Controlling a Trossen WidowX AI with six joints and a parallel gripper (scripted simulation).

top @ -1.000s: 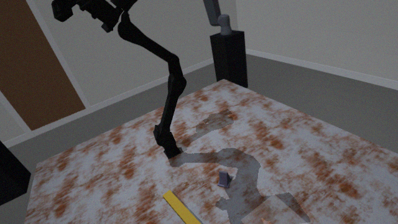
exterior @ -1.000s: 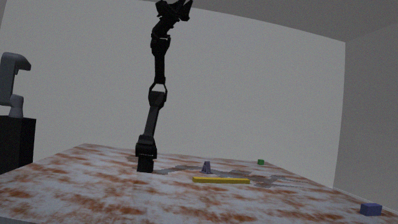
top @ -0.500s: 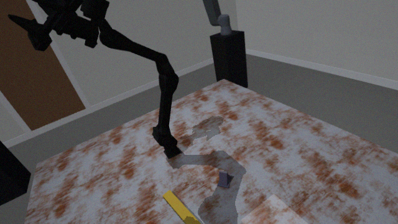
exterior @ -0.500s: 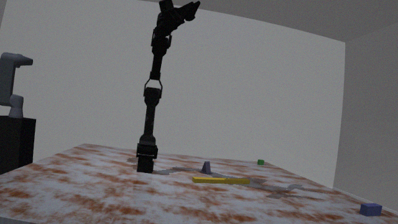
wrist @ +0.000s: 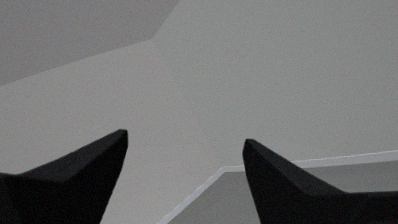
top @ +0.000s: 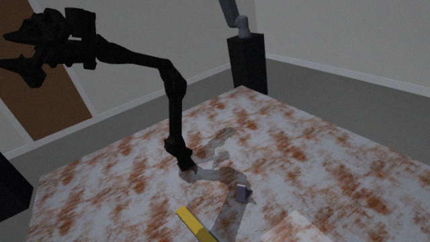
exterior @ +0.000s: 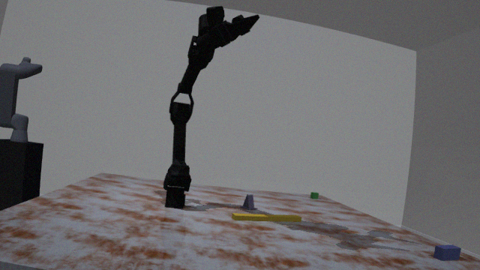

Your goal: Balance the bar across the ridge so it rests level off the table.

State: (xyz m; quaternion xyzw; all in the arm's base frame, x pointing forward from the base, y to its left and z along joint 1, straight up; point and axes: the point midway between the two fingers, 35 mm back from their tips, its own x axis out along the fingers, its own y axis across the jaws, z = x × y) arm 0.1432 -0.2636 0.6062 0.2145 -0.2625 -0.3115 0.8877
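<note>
The yellow bar (top: 191,220) (exterior: 277,217) lies flat on the table (top: 101,188) (exterior: 124,229); its near end is cut off in the top view. The small purple-grey ridge (top: 240,193) (exterior: 249,202) stands on the table beside the bar, with nothing on top of it. The bar and the ridge are apart. My gripper (top: 3,49) (exterior: 257,17) (wrist: 186,142) is open and empty, raised high above the table and far from both. The wrist view shows only walls between the two dark fingers, with no bar or ridge.
A green cube (exterior: 314,195) stands near the table's far edge. A blue block (exterior: 447,253) lies near the table's right edge in the exterior view. A grey arm on a black pedestal (top: 248,64) (exterior: 19,172) stands beyond the table. My arm's shadow falls across the table.
</note>
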